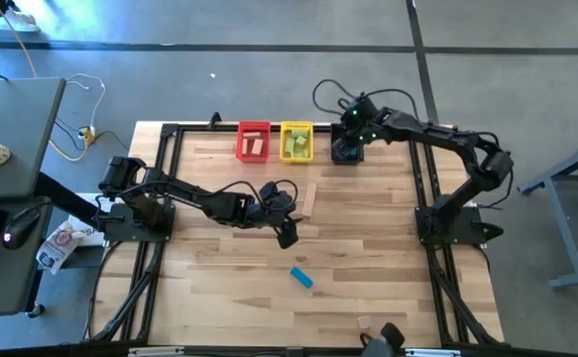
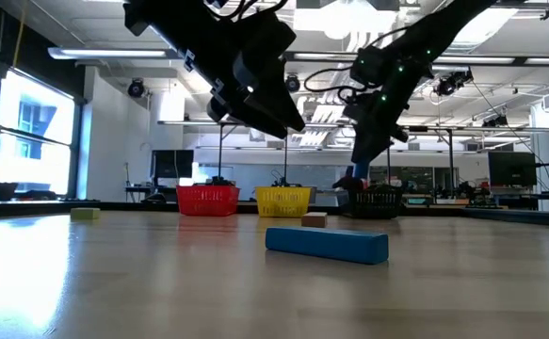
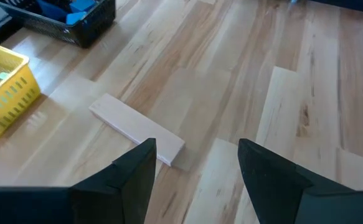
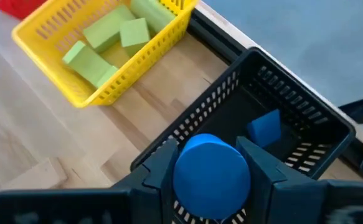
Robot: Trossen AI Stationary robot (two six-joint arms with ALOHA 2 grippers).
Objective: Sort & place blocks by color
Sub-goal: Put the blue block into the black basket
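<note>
The blocks are small and plain-faced, with no label or writing readable on any of them. A blue bar [image 1: 301, 278] lies alone on the desk [image 1: 368, 288] in the lower middle of the high view, its long axis running from upper left to lower right. A pale wooden bar [image 1: 309, 198] lies near the frame's centre, its long axis nearly up-and-down; in the left wrist view it sits just ahead of the fingers. Light green blocks [image 4: 106, 37] fill the yellow bin [image 1: 296, 142] at upper centre, wooden ones lie in the red bin [image 1: 253, 141] beside it, and a blue cube [image 4: 265, 129] rests in the black bin [image 1: 347, 151].

The left gripper [image 1: 287, 231] hovers just left of the wooden bar, its jaws about half open and holding nothing. The right gripper [image 4: 211, 168] hangs over the black bin, its jaws closed on a round-ended blue block [image 4: 211, 175] whose round face points toward the wrist camera
</note>
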